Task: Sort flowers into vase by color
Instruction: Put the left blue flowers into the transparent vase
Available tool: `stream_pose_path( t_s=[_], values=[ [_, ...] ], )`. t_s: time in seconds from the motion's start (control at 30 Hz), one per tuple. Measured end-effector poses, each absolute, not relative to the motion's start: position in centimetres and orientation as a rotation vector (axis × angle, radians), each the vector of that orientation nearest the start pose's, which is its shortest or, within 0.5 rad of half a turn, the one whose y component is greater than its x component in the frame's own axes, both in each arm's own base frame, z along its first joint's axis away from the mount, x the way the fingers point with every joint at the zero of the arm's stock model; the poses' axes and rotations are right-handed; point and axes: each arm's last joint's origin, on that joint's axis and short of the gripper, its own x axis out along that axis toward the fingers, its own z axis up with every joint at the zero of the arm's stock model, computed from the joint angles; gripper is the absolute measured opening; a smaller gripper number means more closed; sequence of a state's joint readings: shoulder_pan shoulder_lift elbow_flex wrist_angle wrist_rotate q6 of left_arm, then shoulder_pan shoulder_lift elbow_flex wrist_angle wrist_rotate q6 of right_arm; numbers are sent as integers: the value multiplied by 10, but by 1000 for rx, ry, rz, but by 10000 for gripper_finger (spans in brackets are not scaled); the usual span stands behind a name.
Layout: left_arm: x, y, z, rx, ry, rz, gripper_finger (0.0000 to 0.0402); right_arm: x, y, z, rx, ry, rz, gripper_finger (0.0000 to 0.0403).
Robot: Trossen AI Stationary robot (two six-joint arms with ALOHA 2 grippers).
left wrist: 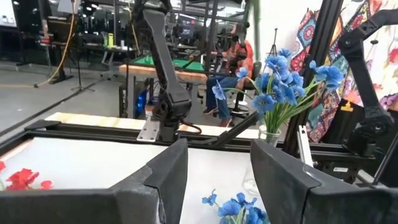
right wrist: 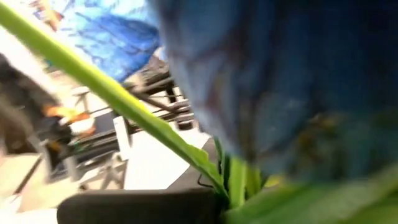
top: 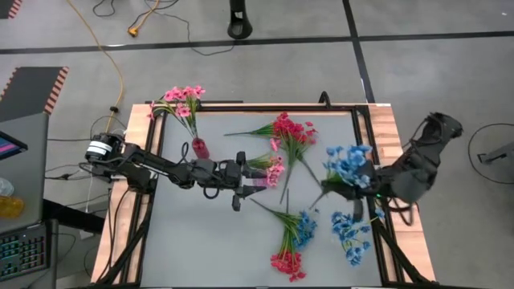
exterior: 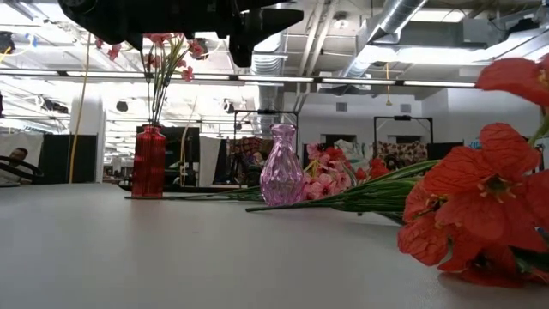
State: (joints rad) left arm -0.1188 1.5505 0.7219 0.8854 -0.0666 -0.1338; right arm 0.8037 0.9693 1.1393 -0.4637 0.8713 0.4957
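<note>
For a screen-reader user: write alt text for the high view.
Seen from above, the left gripper hovers open beside a pink sprig at mid-table, while the right gripper, shut, holds a blue sprig. Pink flowers stand in a red vase; red and blue sprigs lie loose.

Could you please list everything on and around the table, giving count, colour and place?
Red vase: one, far left, holding pink sprig.
Pink vase: one, centre, pink flowers beside it.
Red flowers: one bunch, far centre; another near edge.
Blue flowers: one bunch at the right gripper; some in a clear vase, near right; loose ones near centre.
Table: one, grey.
Left gripper: open, centre.
Right gripper: shut on blue stems.
</note>
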Motion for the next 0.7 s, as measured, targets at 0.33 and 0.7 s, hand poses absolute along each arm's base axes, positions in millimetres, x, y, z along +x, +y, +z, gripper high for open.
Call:
stream_pose_path(
  t_s=[0.33,0.7],
  values=[
    [319,-36,232,-168,-46,-56,162,97,133,409,304,127,74,36],
    [319,-36,232,-199,-46,-57,162,59,129,440,324,-22,251,37]
  ],
)
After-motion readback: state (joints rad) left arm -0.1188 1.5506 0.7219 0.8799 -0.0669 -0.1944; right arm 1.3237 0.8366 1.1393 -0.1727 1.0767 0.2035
